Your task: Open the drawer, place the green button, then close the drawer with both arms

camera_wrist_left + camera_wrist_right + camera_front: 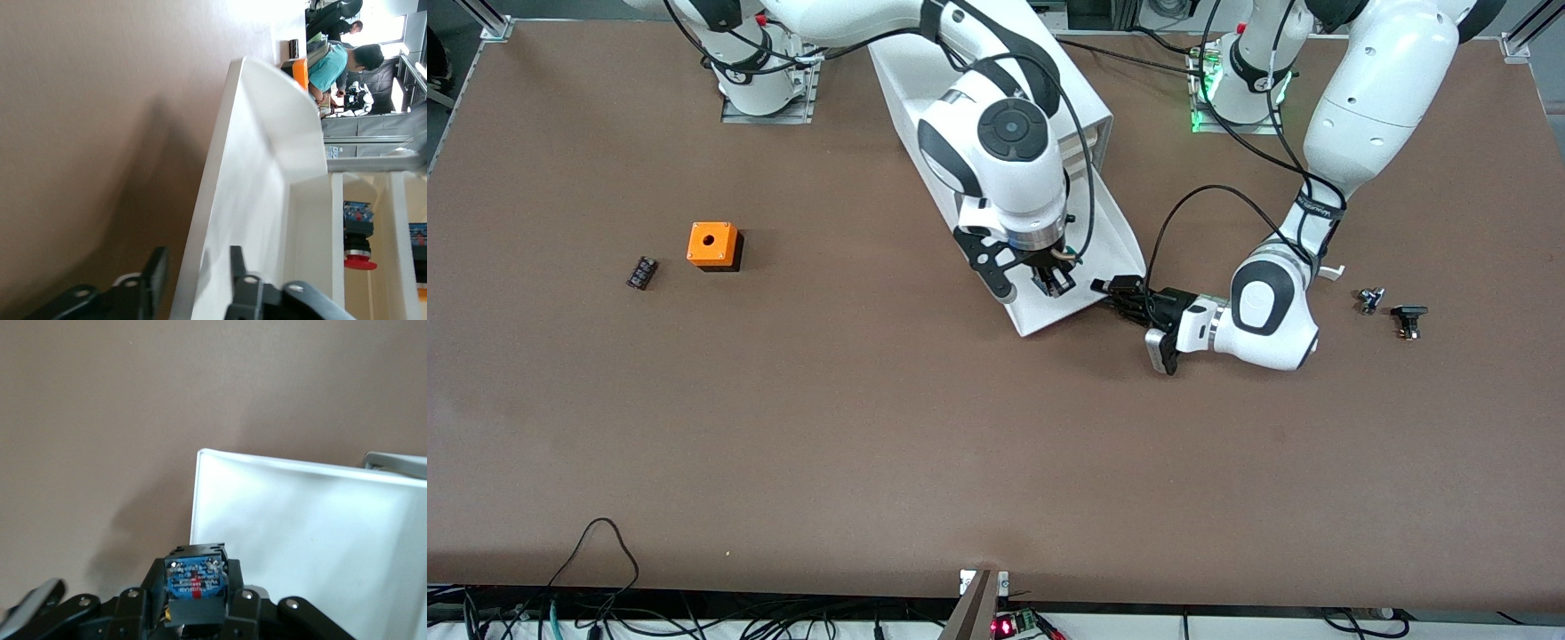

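Two claws are positioned at the drawer (1112,244): the left claw (1116,293) is parted astride its front edge; the right claw (1054,283), clenched on the button (195,577), is held over it.

The brown table (871,427) carries a white cabinet (996,98) with its bottom drawer (1112,240) pulled out, an orange cube (714,245) beside a small black part (641,272), and two small parts (1392,311) toward the left arm's end.
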You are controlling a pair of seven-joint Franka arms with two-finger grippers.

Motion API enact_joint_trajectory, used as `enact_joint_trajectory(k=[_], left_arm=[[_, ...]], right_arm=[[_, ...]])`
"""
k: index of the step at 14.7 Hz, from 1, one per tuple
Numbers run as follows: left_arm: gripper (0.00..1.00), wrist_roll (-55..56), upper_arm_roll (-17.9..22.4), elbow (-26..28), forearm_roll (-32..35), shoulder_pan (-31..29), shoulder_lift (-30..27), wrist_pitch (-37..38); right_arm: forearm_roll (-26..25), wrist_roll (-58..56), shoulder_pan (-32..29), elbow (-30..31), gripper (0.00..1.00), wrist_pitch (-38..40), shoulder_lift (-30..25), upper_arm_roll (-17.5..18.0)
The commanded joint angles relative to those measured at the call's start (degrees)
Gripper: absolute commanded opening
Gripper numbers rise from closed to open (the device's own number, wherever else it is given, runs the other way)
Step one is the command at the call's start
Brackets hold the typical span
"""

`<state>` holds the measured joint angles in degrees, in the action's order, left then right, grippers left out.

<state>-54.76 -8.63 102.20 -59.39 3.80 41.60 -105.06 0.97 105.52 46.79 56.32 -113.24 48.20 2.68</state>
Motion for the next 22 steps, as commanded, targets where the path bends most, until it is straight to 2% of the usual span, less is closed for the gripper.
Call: enact_joint_trajectory(k=[1,4,7,10,14,15,16,18,22], left_arm=[[1.0,5.5,0.3,-5.2,4.5,-0.9,-0.3,4.1],[1.0,18.2,0.2,-14.5,14.0,-2.0,-0.3,12.2],[1.0,31.4,0.2,-23.8,20.1,-2.0,-0.3,20.3],[1.0,38.9,0.2,-27.7,24.5,-2.0,-0.5,23.3],[1.0,40.7,0.2,-30.0,34.0,-2.1,-0.6,23.7],[1.0,40.7,0.2,-30.5,36.6,-2.1,-0.6,23.7],[1.0,40.7,0.3,-30.8,38.8,-2.2,-0.6,23.6],[1.0,40.7,0.2,-30.9,40.2,-2.3,-0.6,23.5],[1.0,40.5,0.2,-30.9,44.0,-2.1,-0.6,23.2]], right_arm=[[-1.1,3.4,1.5,3.1,0.0,-3.7,0.1,-0.7],[-2.5,5.0,2.8,3.3,0.0,-4.4,1.7,-0.7],[-3.4,6.8,3.5,3.4,0.0,-5.2,3.2,-0.7],[-4.4,9.3,3.7,3.5,0.0,-6.8,4.4,-0.7],[-4.3,11.4,3.7,3.5,0.0,-7.4,5.1,-0.7],[-4.1,11.9,3.5,3.5,0.13,-7.8,5.1,-0.7],[-4.1,12.4,3.4,3.5,0.34,-7.8,5.1,-0.7],[-4.4,12.3,3.4,3.4,1.0,-7.6,5.0,-0.7],[-5.1,11.6,3.1,2.7,1.0,-5.8,3.6,-2.2]])
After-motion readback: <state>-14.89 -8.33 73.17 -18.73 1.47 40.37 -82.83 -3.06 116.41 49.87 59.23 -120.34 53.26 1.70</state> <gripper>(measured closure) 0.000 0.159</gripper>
